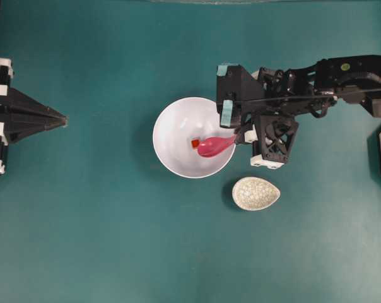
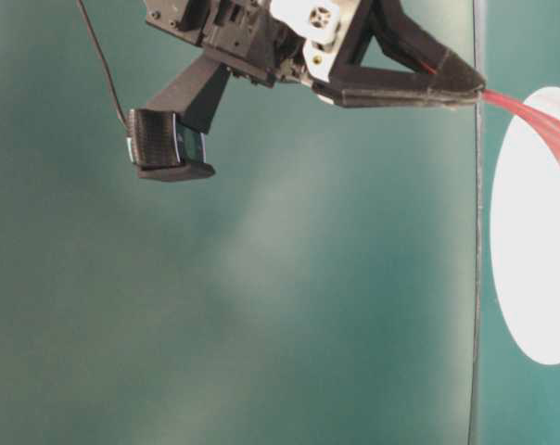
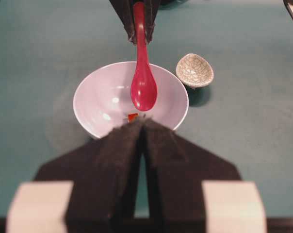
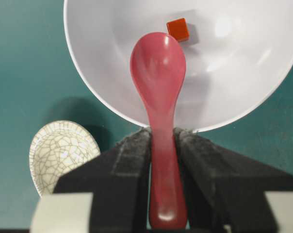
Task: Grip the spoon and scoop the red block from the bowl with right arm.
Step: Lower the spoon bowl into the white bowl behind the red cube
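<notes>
- Right tool [image 4: 161,145]: jaws clamped on the handle of the spoon [image 4: 158,73], pads either side of it.
- Spoon's long axis runs straight out from the tool; scoop end sits over the bowl [image 1: 171,154], past the near rim, hollow side up.
- Red block [image 4: 178,29] lies on the bowl's inner floor, just beyond the scoop tip and slightly to one side of the handle line. No contact visible between them.
- Judgement: the scoop must dip and push forward with a small sideways correction to get under the block.
- Left tool [image 1: 61,118]: jaws together, empty, parked well apart from the bowl at the worktop's [image 1: 115,252] left edge. Right arm far nearer.
- Crackle-glazed dish [image 1: 256,193] sits just beside the bowl, empty.
- No legible writing or brands.
</notes>
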Controlling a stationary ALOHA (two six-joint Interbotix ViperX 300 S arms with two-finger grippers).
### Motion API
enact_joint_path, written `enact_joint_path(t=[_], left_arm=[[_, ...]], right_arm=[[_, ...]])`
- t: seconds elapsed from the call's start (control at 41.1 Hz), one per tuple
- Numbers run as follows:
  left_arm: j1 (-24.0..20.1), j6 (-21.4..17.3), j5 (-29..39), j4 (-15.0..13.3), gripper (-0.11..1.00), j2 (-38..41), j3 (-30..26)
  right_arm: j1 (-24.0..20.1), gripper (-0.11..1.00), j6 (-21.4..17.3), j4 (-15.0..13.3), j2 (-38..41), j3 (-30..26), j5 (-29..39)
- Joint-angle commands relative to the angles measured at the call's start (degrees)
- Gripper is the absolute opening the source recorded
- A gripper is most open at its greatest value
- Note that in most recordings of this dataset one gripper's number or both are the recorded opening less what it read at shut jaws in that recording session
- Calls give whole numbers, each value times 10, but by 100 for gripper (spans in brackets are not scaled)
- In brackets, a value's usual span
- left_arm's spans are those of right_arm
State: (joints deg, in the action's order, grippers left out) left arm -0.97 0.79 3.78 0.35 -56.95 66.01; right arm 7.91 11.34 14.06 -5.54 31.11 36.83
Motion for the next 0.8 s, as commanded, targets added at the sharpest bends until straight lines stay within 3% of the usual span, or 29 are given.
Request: enact_joint_path(t=[0.0, 0.778], left_arm=[[-2, 1, -4, 1, 0, 4, -7], [-2, 0, -6, 1, 0, 4, -8]], right_arm=[[4, 24, -2, -1, -4, -17, -1], [17, 24, -2, -1, 15, -24, 25]])
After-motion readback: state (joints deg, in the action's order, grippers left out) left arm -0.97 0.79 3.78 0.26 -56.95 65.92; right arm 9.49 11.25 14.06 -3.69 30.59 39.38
